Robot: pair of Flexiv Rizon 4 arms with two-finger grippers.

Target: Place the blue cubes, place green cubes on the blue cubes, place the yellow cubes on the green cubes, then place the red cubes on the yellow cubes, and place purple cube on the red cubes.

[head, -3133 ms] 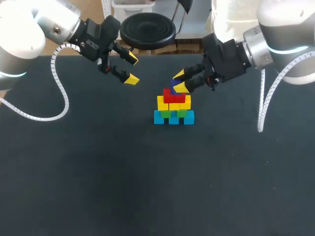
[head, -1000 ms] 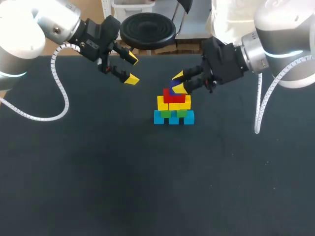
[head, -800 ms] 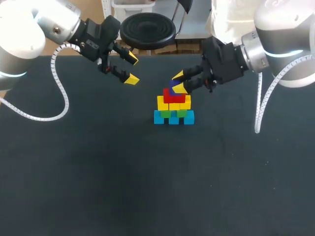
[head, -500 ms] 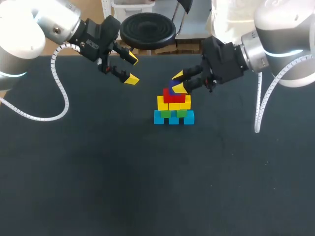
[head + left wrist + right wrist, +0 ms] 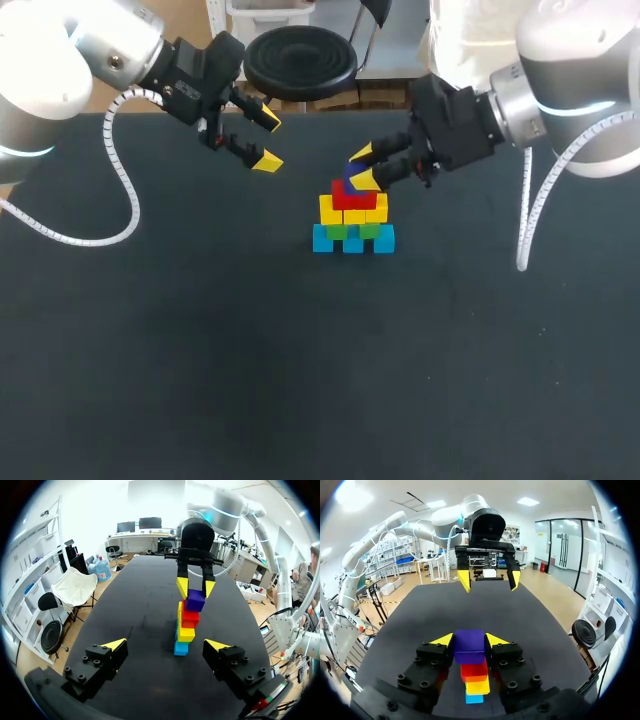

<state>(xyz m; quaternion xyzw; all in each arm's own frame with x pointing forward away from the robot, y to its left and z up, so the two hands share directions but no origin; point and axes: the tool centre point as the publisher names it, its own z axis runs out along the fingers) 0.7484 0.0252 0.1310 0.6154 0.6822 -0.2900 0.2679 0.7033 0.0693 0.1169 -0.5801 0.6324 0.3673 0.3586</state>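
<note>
Stacking is seemingly finishing: my right gripper (image 5: 365, 166) is clamping the purple cube (image 5: 469, 645) onto the red cubes (image 5: 353, 198), release pending, left gripper (image 5: 268, 140) gaping at ten o'clock.

Smooth, plastic-looking purple cube (image 5: 469, 647) above a matt black table (image 5: 200, 350).

1. The small purple cube (image 5: 469, 646) is plain, deep purple.
2. Beneath it are plain red cubes (image 5: 353, 198), yellow cubes (image 5: 352, 212), green cubes (image 5: 352, 230) and light blue cubes (image 5: 352, 241).
3. The flat table (image 5: 300, 380) is unpatterned black.
4. The left gripper (image 5: 268, 141) and right gripper (image 5: 364, 166) are black with yellow tips.
</note>
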